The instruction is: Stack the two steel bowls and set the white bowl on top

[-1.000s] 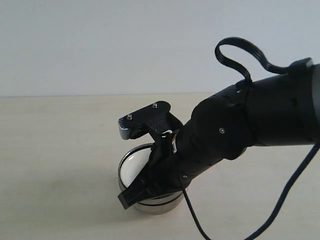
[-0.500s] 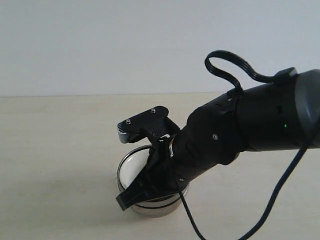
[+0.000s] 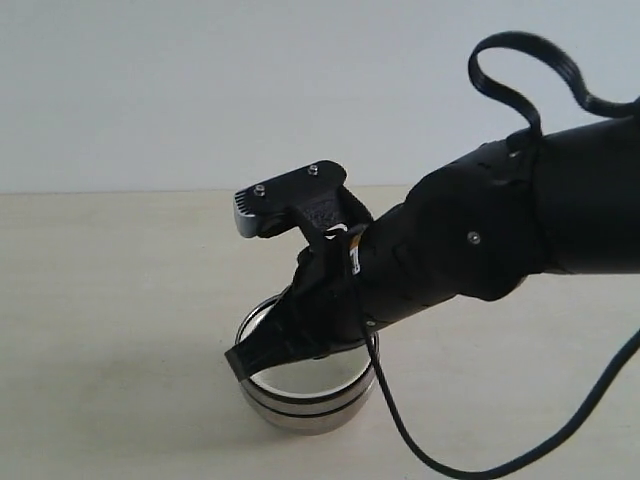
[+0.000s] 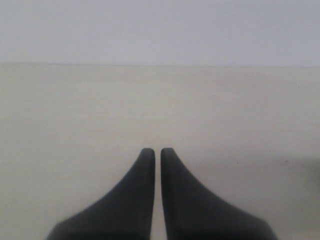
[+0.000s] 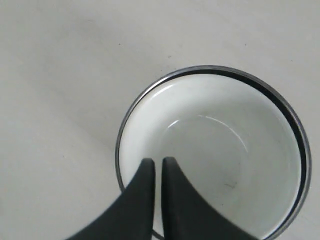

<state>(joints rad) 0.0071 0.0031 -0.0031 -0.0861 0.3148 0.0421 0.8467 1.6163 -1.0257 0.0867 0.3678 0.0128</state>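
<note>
Risk, as I judged: right gripper [image 3: 246,361] tips hung just over near-left rim of stack. A drop or sideways sweep on leaving could clip rim and slide or tip bowls. Loose cable [image 3: 378,385] beside stack could also catch it. Right arm reached in from right, slanted down-left over stack, fingers pressed together, holding nothing. Also left gripper [image 4: 157,150] pressed together, empty, over bare table [image 4: 75,110]. Nested in steel bowls [image 3: 312,408] sat white bowl [image 5: 215,135], near centre.
</note>
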